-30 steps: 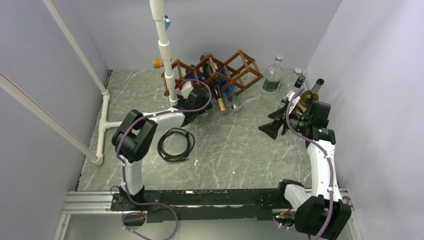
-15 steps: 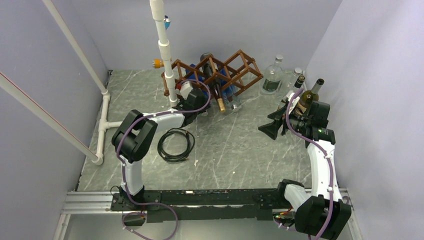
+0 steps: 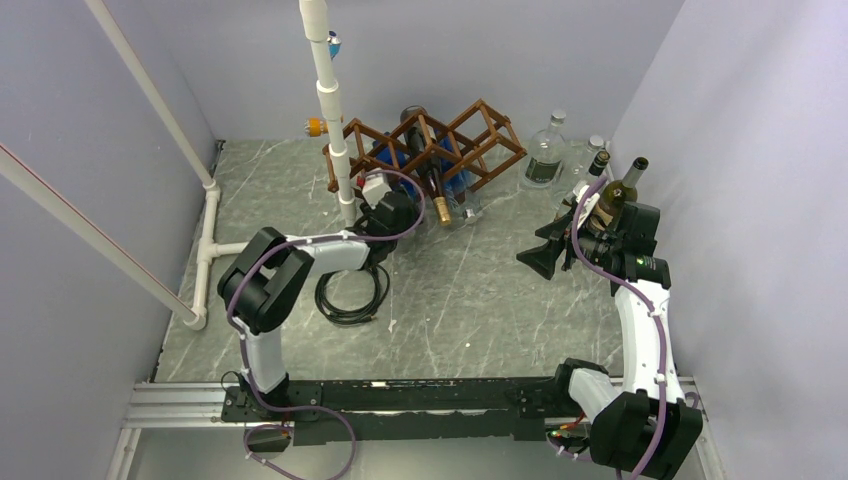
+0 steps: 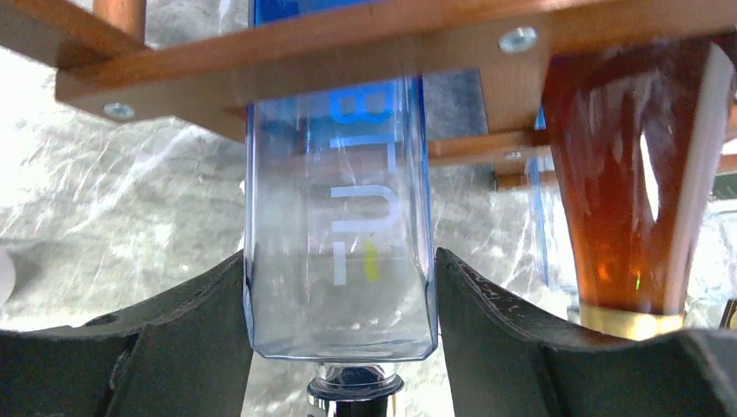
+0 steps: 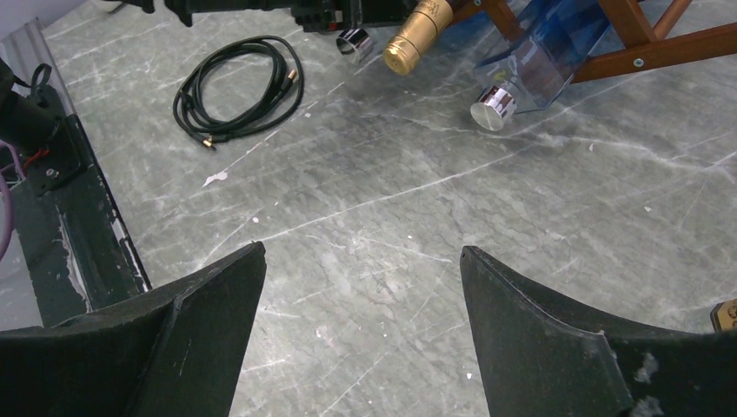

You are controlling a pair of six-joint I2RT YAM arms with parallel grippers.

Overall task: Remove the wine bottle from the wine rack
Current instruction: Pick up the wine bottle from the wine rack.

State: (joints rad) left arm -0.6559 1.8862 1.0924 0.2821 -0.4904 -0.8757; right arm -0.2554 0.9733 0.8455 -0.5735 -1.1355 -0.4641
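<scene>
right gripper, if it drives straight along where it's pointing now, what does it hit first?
Probably the left arm: the open right gripper points nearly level across the table towards it. Depth is unclear.

Left arm (image 3: 322,246), right arm (image 3: 641,322): white links, black joints; purple cables (image 3: 583,250) running along both; right end effector (image 5: 361,250) matte black, scuffed.

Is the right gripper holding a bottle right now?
No, the right gripper stands open, with only the grey marbled tabletop showing between its jaws.
</scene>
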